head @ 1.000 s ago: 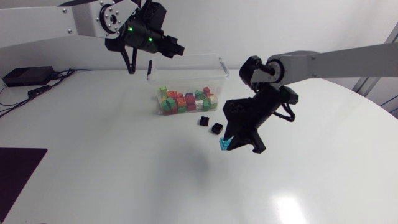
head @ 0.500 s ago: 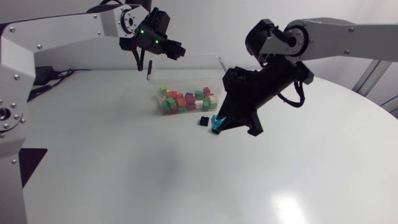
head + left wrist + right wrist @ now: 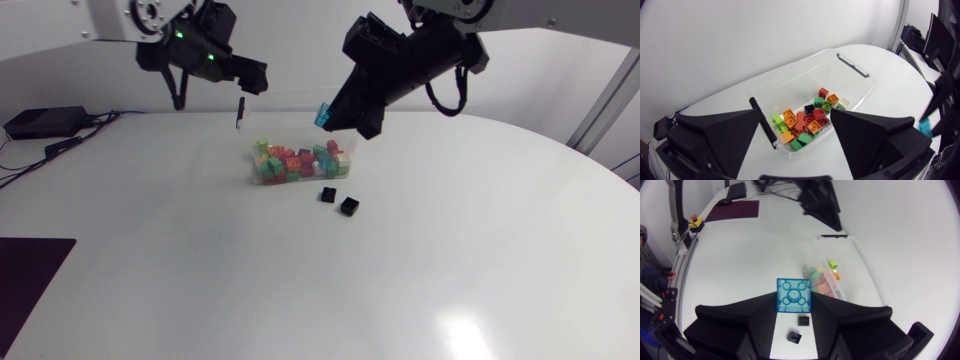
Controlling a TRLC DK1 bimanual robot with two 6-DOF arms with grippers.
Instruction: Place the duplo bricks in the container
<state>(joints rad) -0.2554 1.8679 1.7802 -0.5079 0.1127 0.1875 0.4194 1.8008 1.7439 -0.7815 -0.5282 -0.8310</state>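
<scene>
A clear plastic container [image 3: 290, 128] stands at the back middle of the table, with several red, green and orange bricks [image 3: 300, 162] in it. My right gripper [image 3: 326, 119] hangs above the container's right end, shut on a cyan brick [image 3: 323, 117]; the right wrist view shows that cyan brick [image 3: 794, 295] between its fingers. Two black bricks [image 3: 327, 194] [image 3: 349, 206] lie on the table just in front of the container. My left gripper [image 3: 212, 88] hovers above and to the left of the container's left end, open and holding nothing. In the left wrist view the container [image 3: 790, 87] lies ahead of it.
A black box with cables [image 3: 40, 122] sits at the back left. A dark mat [image 3: 30, 275] lies at the left front edge. A black clip [image 3: 240, 112] stands at the container's left rim.
My right arm has lifted the cyan brick from low over the table up and back, over the container. My left gripper has opened and drawn a little to the left.
</scene>
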